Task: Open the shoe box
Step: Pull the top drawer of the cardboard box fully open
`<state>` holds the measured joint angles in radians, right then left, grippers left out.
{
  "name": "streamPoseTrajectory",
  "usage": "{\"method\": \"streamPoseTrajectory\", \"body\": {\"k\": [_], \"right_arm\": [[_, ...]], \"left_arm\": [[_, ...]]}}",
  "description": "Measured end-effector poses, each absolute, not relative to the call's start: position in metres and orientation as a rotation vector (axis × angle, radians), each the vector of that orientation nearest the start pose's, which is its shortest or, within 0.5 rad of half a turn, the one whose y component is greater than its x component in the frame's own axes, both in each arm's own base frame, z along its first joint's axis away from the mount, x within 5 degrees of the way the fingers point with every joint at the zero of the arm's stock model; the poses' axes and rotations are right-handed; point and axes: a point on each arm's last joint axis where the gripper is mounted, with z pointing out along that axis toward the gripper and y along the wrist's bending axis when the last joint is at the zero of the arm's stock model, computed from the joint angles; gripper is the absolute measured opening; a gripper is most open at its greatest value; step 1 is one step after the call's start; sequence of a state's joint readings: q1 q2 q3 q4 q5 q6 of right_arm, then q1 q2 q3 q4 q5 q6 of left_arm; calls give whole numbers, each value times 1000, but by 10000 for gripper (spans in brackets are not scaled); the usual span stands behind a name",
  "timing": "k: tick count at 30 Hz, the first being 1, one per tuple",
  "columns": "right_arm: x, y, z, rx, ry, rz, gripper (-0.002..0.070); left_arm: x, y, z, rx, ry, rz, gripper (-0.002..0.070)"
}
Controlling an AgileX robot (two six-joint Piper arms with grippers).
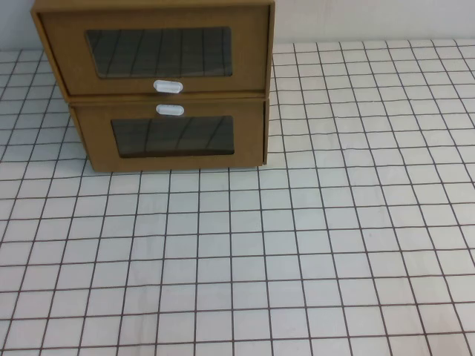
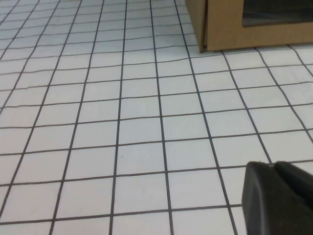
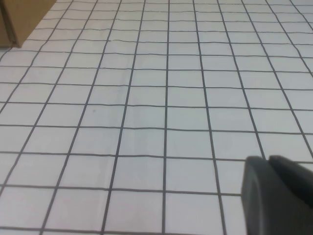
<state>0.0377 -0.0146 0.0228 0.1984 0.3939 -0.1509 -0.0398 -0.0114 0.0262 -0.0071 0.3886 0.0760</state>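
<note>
Upper brown cardboard shoe box (image 1: 156, 52) sits squarely on lower brown cardboard shoe box (image 1: 174, 141), at the back left of the white grid-lined table (image 1: 319, 245). Both front flaps are shut and flush. Each front has a dark clear window and faces the robot, likely so the pulls can be reached head-on.

Upper box: white oval pull tab (image 1: 168, 86) at the flap's bottom edge. Lower box: second white oval pull tab (image 1: 170, 110) at the flap's top edge. The two tabs lie one above the other, close but not touching. The task does not say which box is meant, and the scene does not settle it.

Left end effector (image 2: 272, 166): outside the high view, low over bare table, well in front of the lower box's corner. Fingers are pressed together, holding nothing.

Right end effector (image 3: 269, 159): also outside the high view, over open table, well apart from the stack. Clenched and empty.

Judgement: opening not yet begun. The stack lies on the left arm's side, so that arm looks the likelier worker. Closed tips must part to pinch a tab, or hook behind it.
</note>
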Motion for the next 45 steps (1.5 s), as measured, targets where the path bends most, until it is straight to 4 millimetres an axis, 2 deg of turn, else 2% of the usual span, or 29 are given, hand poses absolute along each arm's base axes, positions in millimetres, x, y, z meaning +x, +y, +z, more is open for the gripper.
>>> {"method": "streamPoseTrajectory", "body": {"k": [39, 42, 45], "right_arm": [[51, 9, 172, -57, 1879, 119, -13], [51, 9, 172, -57, 1879, 119, -13], [51, 9, 172, -57, 1879, 119, -13]], "left_arm": [[52, -2, 171, 103, 1875, 16, -3], [53, -4, 172, 77, 1861, -22, -3], [54, -7, 176, -10, 1820, -134, -3]]}}
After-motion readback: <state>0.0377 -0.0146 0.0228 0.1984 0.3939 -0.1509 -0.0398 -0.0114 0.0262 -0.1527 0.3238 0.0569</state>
